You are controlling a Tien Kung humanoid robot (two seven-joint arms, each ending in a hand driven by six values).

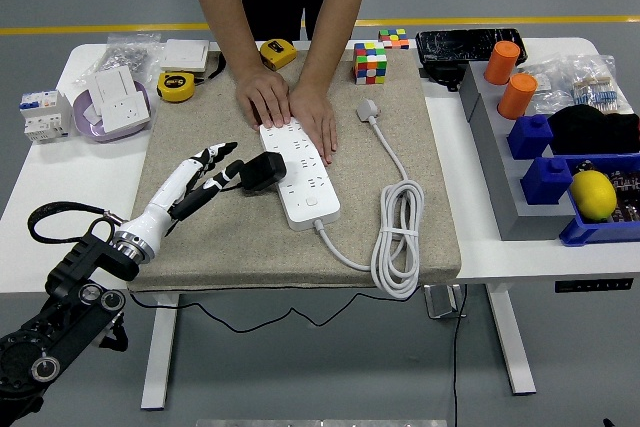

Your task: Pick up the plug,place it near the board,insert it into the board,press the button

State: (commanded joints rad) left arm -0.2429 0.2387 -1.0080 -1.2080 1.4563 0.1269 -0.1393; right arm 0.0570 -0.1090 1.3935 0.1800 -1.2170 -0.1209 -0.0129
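Lying on the tan mat (200, 247), the black plug (263, 171) sits against the left long edge of the white board (300, 173), seemingly not yet seated in a socket. The left hand (205, 179) is the only robot hand in view, reaching in from the near left; its fingers (222, 153) are spread, holding nothing, their tips just left of the plug. The plug thus lies to the right of the fingertips. The board's long axis runs far-left to near-right. A person's two hands (290, 107) press its far end flat. Bare mat lies near and left of the plug, leaving room to close in; the worktop (60, 187) spreads beyond.
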